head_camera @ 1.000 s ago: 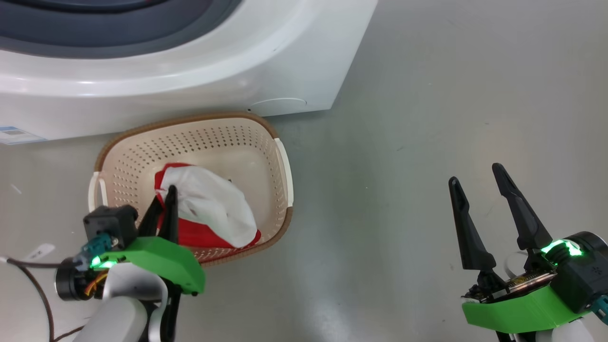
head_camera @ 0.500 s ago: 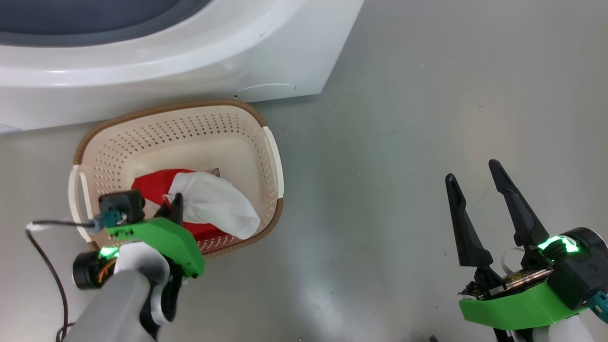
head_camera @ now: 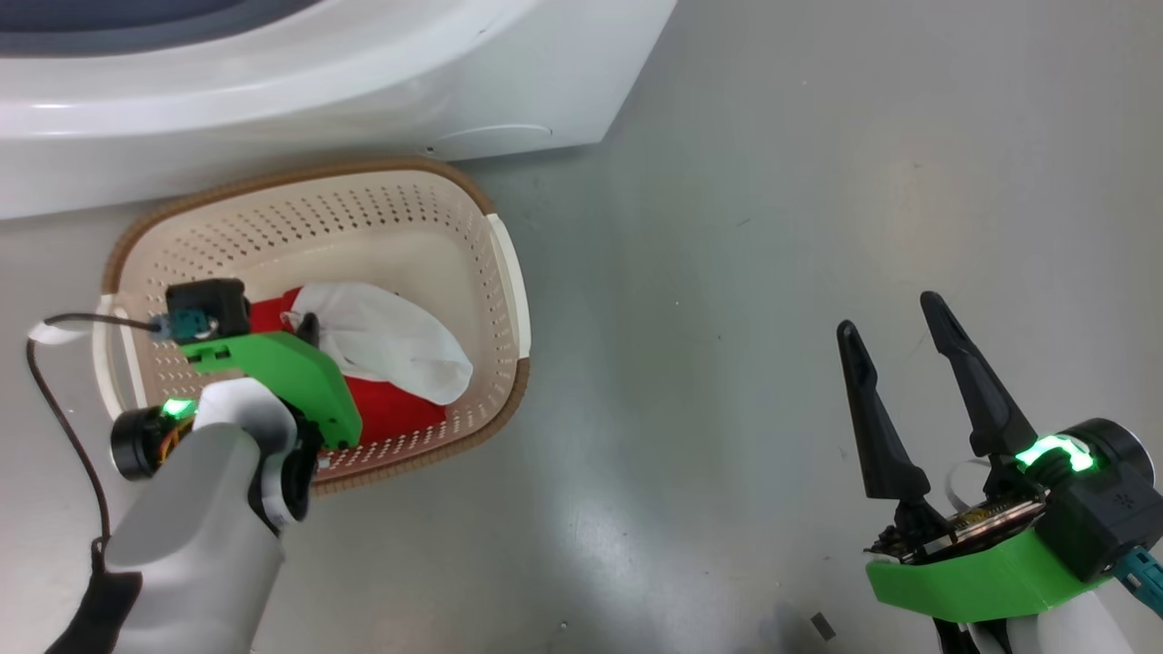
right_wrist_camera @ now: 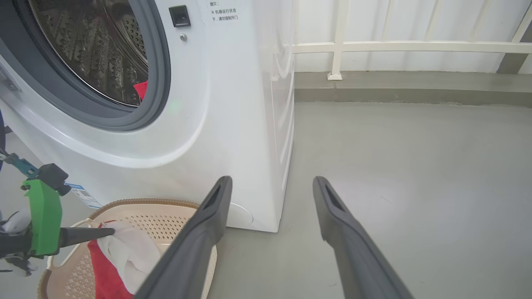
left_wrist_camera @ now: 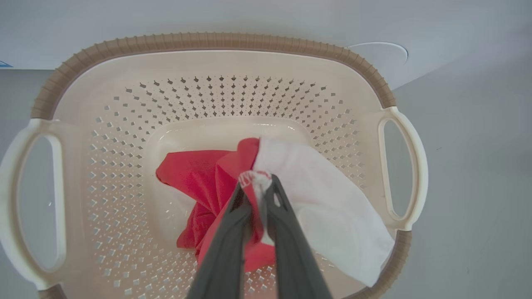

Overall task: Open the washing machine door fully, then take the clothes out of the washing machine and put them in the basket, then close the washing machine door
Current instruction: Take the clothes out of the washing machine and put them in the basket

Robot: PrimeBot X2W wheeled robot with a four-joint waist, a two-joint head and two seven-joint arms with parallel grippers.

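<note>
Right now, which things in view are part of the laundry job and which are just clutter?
Job:
washing machine, red garment inside its drum
basket, red-and-white garment in it
left gripper, jaws shut on that garment
right gripper, jaws open

Lying about:
white railing
small dark scrap on the floor

Chinese notice (right_wrist_camera: 223, 13) on washing machine (right_wrist_camera: 232, 104), barely legible.
</note>
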